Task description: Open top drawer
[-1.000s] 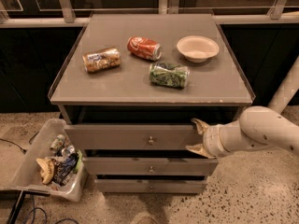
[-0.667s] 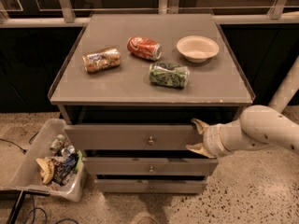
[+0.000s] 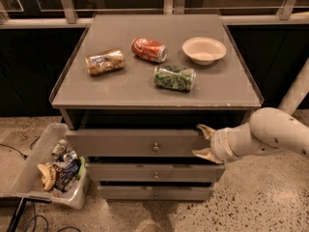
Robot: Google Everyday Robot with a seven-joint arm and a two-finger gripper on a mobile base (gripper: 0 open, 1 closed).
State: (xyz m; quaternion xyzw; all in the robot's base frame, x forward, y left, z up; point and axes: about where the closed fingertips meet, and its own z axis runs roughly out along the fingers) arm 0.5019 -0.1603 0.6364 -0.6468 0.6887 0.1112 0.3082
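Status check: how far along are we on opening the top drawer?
Done: the end effector has reached the right end of the top drawer front. In hand: the drawer looks at most slightly out, with a dark gap above its front. Left: most of the pull, since none of the drawer's inside shows yet.
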